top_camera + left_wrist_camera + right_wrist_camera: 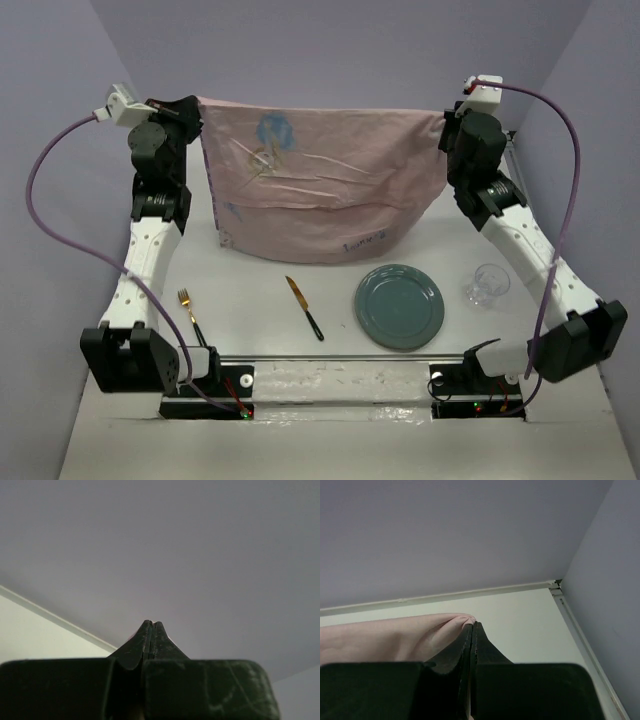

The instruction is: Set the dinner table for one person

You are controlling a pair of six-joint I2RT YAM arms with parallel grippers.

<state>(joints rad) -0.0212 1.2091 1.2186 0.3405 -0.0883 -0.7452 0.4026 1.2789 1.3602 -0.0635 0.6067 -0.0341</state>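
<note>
Aloft, left gripper (151, 630) and right gripper (472, 630) clamp the pink cloth (320, 190) by its corners; laying it flat on the dinner table (250, 310) likely follows.

White arms (148, 252) with black joints carry purple cables (579, 170).

Flat matte white dinner table (245, 310)

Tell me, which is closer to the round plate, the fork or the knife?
The knife: it lies just left of the plate; the fork sits farther left.
</note>
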